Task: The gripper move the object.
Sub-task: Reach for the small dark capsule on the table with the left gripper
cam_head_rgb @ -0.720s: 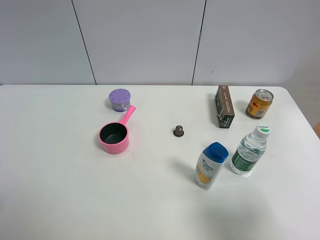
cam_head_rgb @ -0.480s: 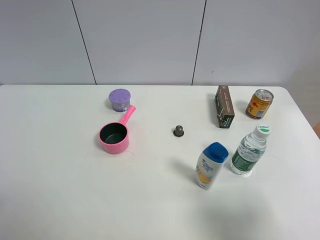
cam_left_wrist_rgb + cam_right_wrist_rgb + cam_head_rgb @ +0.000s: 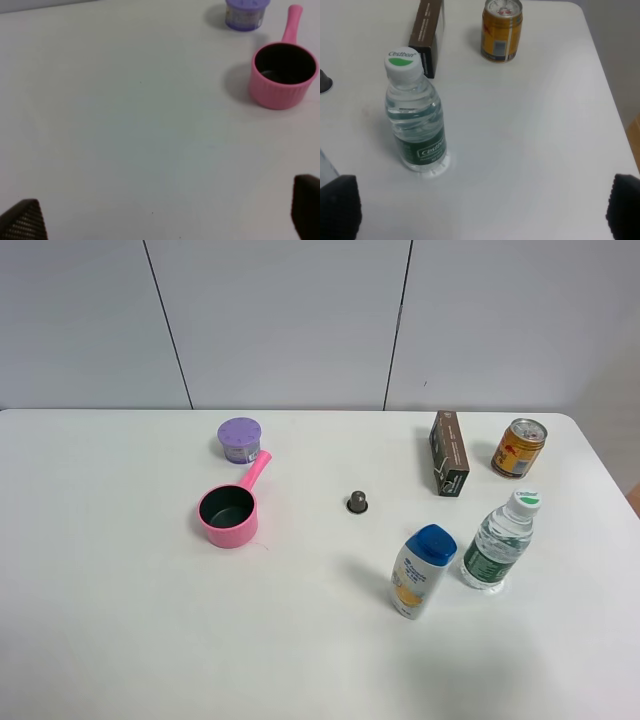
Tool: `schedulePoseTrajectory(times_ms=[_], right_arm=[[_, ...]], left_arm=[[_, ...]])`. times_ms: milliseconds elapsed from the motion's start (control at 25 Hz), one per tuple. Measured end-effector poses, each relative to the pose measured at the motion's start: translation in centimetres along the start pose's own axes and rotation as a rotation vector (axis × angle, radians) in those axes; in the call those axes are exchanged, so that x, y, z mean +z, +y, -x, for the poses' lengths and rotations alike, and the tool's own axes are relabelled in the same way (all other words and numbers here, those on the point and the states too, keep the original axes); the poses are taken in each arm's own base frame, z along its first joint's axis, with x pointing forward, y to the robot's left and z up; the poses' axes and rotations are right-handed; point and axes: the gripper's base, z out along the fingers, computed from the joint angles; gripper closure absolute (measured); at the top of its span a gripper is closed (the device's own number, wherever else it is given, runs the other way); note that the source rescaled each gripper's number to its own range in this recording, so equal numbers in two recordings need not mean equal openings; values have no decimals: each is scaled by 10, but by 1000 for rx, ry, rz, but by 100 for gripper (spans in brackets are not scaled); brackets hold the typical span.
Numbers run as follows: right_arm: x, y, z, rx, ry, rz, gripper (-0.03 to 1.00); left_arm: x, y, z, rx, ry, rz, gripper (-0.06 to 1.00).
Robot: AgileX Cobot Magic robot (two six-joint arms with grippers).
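Note:
The object, a tiny dark brown-grey capsule (image 3: 357, 502) with a flared rim, stands on the white table (image 3: 120, 620) near its middle. Its edge also shows in the right wrist view (image 3: 324, 81). Neither arm shows in the exterior high view. My left gripper (image 3: 165, 220) is open and empty, with only its black fingertips (image 3: 22, 222) showing, well back from the pink saucepan. My right gripper (image 3: 480, 210) is open and empty, with both fingertips showing, one near the water bottle.
A pink saucepan (image 3: 228, 515) and a purple round container (image 3: 240, 439) sit left of the capsule. On the right are a brown box (image 3: 449, 453), an orange can (image 3: 519, 447), a water bottle (image 3: 500, 540) and a white bottle with a blue cap (image 3: 422, 572).

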Motion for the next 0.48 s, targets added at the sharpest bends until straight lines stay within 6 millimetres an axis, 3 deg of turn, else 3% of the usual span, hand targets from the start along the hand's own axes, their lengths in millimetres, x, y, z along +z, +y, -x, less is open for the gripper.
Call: schedulePoseTrajectory(times_ms=[480], right_arm=[[0, 0, 0, 0, 0, 0, -3]], left_arm=[[0, 0, 0, 2, 0, -1, -6]])
